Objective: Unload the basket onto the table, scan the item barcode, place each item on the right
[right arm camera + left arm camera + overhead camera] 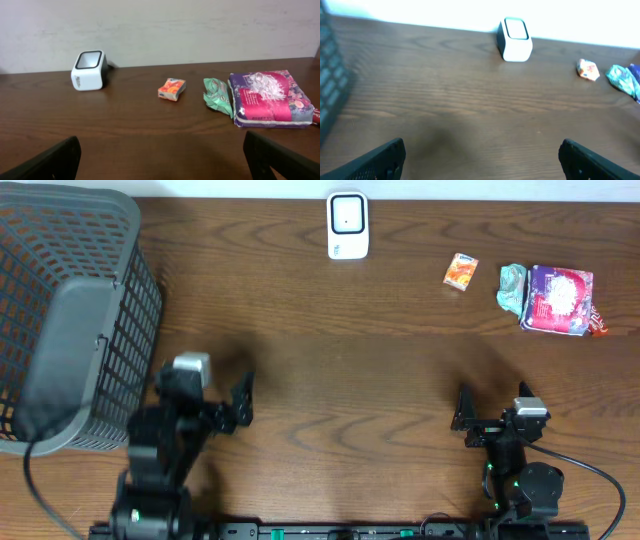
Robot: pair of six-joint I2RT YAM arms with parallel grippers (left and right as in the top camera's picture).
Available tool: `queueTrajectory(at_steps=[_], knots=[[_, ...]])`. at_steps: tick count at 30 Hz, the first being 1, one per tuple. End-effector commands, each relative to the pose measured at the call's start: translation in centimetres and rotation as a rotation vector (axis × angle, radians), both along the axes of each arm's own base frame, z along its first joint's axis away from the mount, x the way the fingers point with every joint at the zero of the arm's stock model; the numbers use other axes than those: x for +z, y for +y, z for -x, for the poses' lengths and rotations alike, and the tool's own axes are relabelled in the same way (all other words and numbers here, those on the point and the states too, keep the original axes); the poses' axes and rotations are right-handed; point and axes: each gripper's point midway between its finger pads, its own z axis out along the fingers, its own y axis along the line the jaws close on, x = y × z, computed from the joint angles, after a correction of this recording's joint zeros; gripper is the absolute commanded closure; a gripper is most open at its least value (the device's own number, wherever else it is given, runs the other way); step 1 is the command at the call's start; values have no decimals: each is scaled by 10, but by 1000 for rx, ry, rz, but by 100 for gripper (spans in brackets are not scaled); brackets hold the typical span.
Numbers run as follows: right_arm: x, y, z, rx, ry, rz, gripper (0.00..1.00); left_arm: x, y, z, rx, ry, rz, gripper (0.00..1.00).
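Grippers both gape wide, holding nothing: left gripper by the front edge beside the grey basket, right gripper front right. White scanner sits mid far edge of the worktop. Orange packet, green wrapper and purple pack lie toward the far right corner.

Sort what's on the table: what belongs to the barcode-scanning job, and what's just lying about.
For the job: white scanner; orange packet, green packet, purple package, any of which may be the item.
Lying about: grey basket, probably.
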Motion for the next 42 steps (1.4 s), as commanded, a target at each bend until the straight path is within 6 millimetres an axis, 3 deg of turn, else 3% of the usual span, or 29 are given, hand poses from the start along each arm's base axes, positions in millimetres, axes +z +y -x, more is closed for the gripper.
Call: queueTrajectory(at_steps=[1,12,23,28,32,37,42], knots=[[0,0,0,0,0,-13,1,-8,6,13,-1,-78,-3,2],[0,0,0,0,-1,-13,1,-37,11,18,15,-127,-23,2],[0,0,0,0,0,-13,1,-3,18,17,39,-416,-79,2],[0,0,0,0,0,-13,1,1,18,17,41,-449,-78,2],[0,0,0,0,0,-13,1,-15,18,16,34,-390,-99,2],[0,0,0,0,0,-13,1,-49,18,18,9,-270,-172,2],[0,0,0,0,0,-13,1,-51,39,15,134,-251,-201,2]])
